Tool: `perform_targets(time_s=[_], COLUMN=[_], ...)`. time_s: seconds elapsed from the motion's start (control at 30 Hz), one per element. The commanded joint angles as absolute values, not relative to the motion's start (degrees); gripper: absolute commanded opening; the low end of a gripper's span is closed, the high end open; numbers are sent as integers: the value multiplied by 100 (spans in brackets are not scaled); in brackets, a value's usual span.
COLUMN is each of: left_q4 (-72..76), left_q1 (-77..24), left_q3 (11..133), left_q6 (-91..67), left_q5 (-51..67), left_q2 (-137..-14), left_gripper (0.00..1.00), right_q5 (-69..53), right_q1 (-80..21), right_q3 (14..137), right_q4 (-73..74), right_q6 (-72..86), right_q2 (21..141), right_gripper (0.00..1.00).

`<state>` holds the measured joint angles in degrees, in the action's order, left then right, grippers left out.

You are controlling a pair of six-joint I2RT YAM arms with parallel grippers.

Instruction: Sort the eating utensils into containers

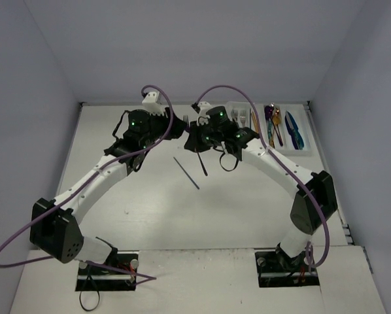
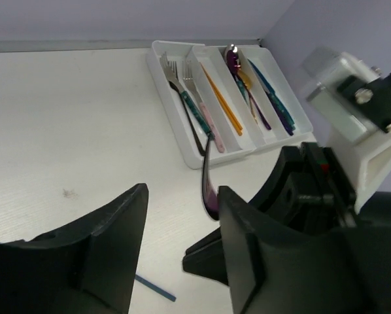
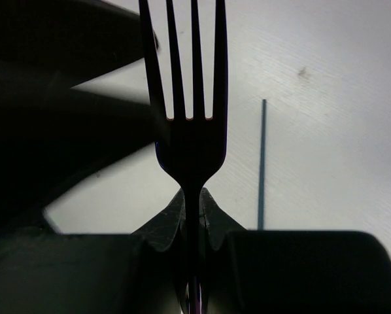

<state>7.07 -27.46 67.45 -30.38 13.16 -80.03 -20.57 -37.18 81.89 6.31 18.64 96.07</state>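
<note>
Right gripper [image 3: 190, 210]: jaws pinched shut on the neck of a fork [image 3: 189, 131], tines pointing away from the wrist camera. In the top view the fork hangs slanted below the gripper, clear of the table [image 1: 150, 209]. It reads dark, with a purple sheen in the left wrist view.

Left gripper [image 2: 181, 199]: jaws partly open, nothing clamped. It faces the right gripper at close range. The fork's tine end shows in the gap, just beside one finger [image 2: 248, 255]; contact cannot be judged.

Blue stick [image 1: 186, 172]: lies flat on the table below and between the two grippers, apart from the fork.

Tray [image 2: 274, 142]: white, far right of the table, well apart from both grippers. Compartments, going away from the grippers:
- forks [image 2: 182, 78], silver heads, with teal, pink and dark handles
- gold sticks [image 2: 221, 101]
- spoons [image 2: 238, 65], purple and gold
- blue and teal pieces [image 2: 274, 98], type not resolved
</note>
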Motion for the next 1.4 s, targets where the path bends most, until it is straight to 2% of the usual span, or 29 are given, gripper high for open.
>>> perform_targets(time_s=[0.0,0.07,0.13,0.37,0.7,0.87,1.0,1.07,1.2,1.37], left_q4=[1052,813,557,-1285,-2870,-3335,-3478,-3520,-3524,-3564], left_q1=[-2751,-2742,-2742,-2725,-2742,-2741,-2741,-2733,-2733,-2733], left_q3=[6715,6680,6662,6474,5291,5002,4942,4961,5075,5158], left_q6=[-2977,-2962,-2936,-2695,-2863,-3054,-3056,-3033,-2960,-2810], left_q5=[878,585,120,-817,-1084,-1075,-1081,-1073,-1016,-1041], left_q2=[-7926,-7867,-7762,-7298,-5619,-5022,-4886,-4882,-4943,-4982], left_gripper=[63,74,76,77,77,77,77,77,77,76], right_q5=[-1442,-1216,-1013,198,809,952,1035,1024,857,192], right_q1=[-3484,-3377,-3106,-2013,-1312,-1310,-1302,-1322,-1485,-2267], right_q3=[8233,8201,8218,9056,11761,12444,12471,12394,11776,10440], right_q4=[529,649,737,1097,1125,1125,1126,1138,1134,1172], right_q6=[1558,1383,1206,421,402,430,508,484,325,105], right_q2=[9274,9324,9455,10558,13305,13957,13836,13580,12563,11003], right_gripper=[0,0,0,0,0,15,34,39,40,41])
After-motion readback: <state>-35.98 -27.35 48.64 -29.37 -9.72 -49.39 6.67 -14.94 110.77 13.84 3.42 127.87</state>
